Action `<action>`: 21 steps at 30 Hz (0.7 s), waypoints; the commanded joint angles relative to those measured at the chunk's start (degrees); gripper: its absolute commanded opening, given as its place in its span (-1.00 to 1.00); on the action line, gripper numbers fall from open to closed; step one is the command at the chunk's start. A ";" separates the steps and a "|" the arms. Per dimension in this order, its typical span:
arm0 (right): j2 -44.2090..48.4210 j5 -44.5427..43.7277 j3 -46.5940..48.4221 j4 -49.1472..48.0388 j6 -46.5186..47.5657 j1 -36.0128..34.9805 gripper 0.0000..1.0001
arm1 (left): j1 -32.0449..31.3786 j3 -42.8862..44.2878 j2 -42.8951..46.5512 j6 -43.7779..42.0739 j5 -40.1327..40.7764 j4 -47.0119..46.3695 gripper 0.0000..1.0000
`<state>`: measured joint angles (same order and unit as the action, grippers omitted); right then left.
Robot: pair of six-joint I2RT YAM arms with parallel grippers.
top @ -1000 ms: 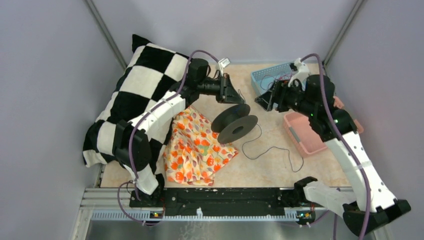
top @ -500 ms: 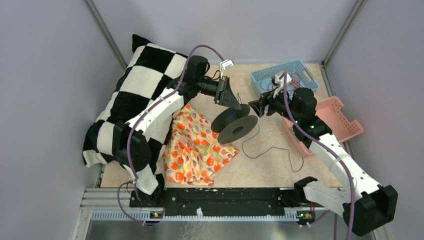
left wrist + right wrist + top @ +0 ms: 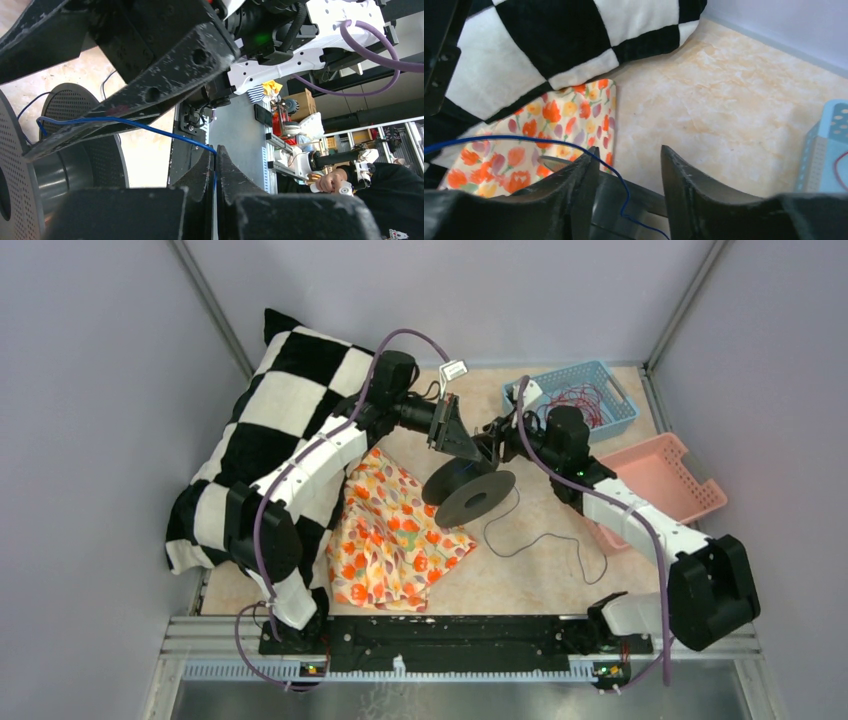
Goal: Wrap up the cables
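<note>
The cable is a thin wire, dark from above and blue up close. Part of it sits at the hub of the black spool in the middle of the worktop. A long tail runs off the spool's near right side and lies in loose curves on the bare surface, so most of it is not yet wound.

From the spool, a slack, bent stretch rises to my left jaws. They are pressed together and pinch the wire right at their tips, just above the spool's far side. My right jaws hover just beside them, nearly tip to tip, and stand apart. The wire crosses one finger and drops through the gap, but nothing grips it there. Further out on the left lie the flowered cloth and the checkered cushion, both apart from the loose tail.

I judge this to be mid-winding, at a hand-over — one side holds the strand while the other lines up to take the wire. Next, my right jaws should shut on the strand in their gap, close to the left's pinch, before the left lets go. Otherwise the turn on the hub may come loose. After that the wire has to go round the hub between the flanges. It is thin enough to slip past the pads, and the two sets of jaws leave each other little room.
</note>
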<state>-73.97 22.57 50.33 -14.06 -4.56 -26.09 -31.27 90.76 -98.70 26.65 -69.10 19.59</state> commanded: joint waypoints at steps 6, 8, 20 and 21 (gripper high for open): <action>0.98 0.44 1.30 -7.78 -0.12 -0.90 -1.00 | -0.12 -0.45 3.73 -2.63 -2.02 0.13 -1.00; 3.78 -1.24 -0.32 -7.43 0.20 -0.89 -1.00 | -0.11 -0.37 4.49 -4.75 -1.57 2.00 -1.00; 5.72 -17.98 13.61 23.85 4.25 -4.19 -1.00 | 2.34 7.43 4.04 -21.93 19.15 23.64 0.28; 4.83 -19.49 15.37 26.54 4.30 -4.97 -1.00 | 2.80 7.23 4.45 -22.17 20.87 23.77 0.32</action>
<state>-66.76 11.75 55.81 -2.09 -2.57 -27.83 -30.33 95.00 -97.01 10.74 -58.17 37.36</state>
